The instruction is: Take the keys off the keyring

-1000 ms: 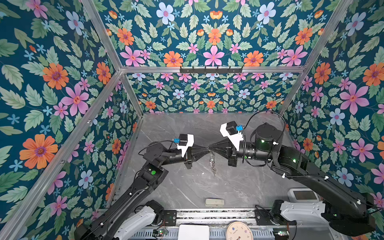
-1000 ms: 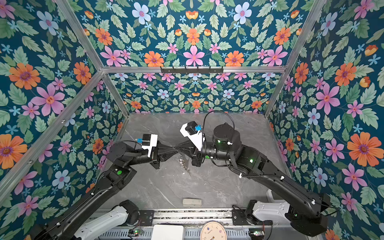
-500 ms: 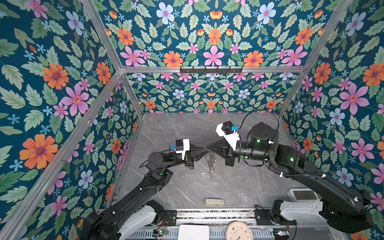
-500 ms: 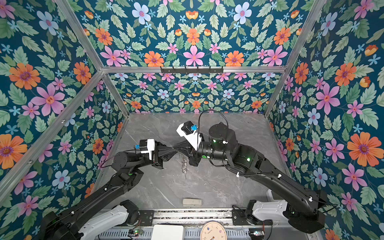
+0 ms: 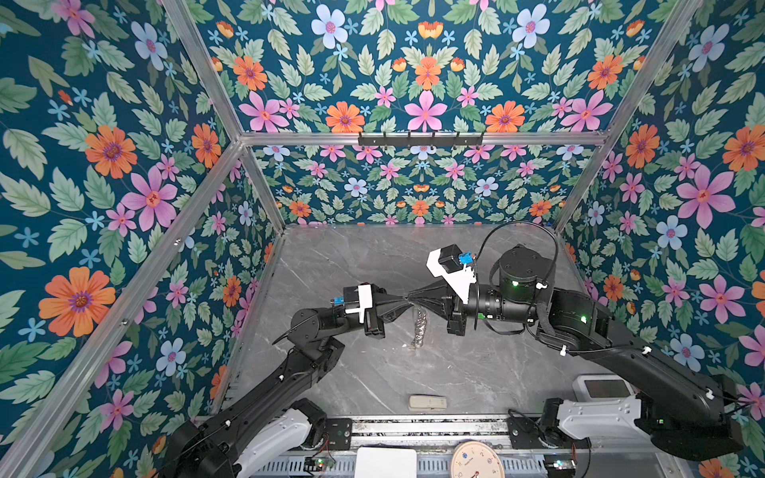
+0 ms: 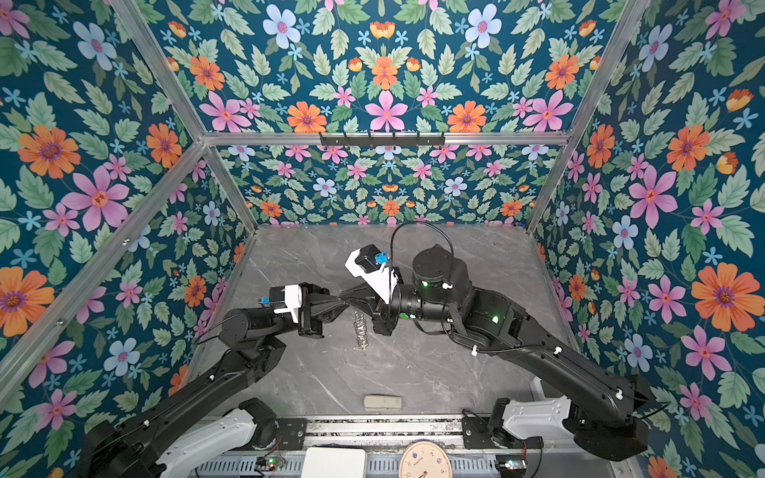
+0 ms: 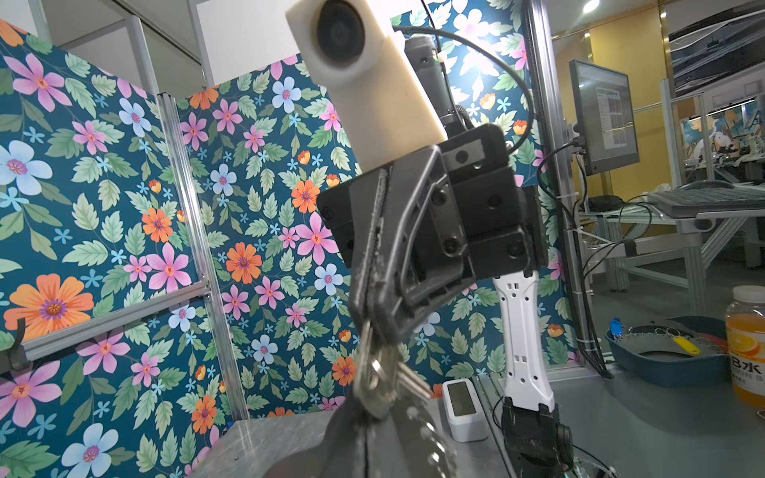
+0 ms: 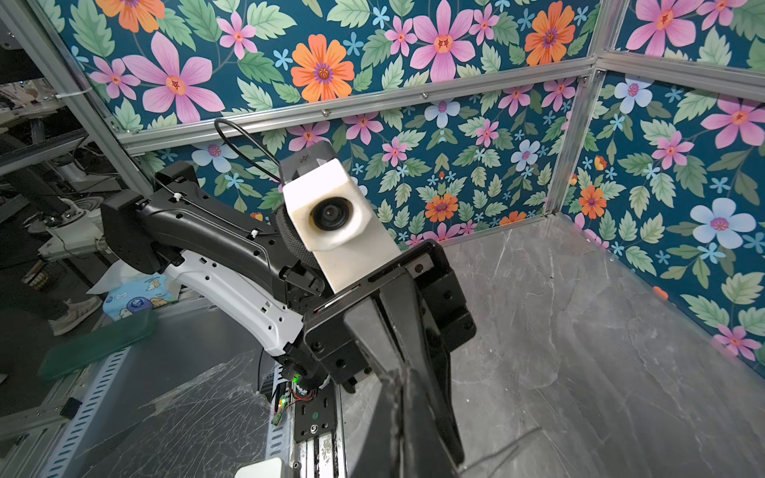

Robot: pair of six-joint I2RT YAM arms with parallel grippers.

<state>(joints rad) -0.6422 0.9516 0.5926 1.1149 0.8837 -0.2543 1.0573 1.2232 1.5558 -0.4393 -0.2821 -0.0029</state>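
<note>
Shiny metal keys (image 7: 374,383), matt stone-look table (image 5: 476,372)

Slvr keys (image 7: 374,383) on keyring (image 5: 419,327), mid-air

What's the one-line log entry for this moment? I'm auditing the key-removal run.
left gripper: shut on keys | right gripper: shut on keyring | tips meeting above table | chain dangling | keys not yet off

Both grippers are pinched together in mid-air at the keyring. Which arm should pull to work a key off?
Left, probably. The left gripper looks shut on the top of the keys, near the ring. The right gripper clamps the keyring they hang from, so it can anchor.
</note>
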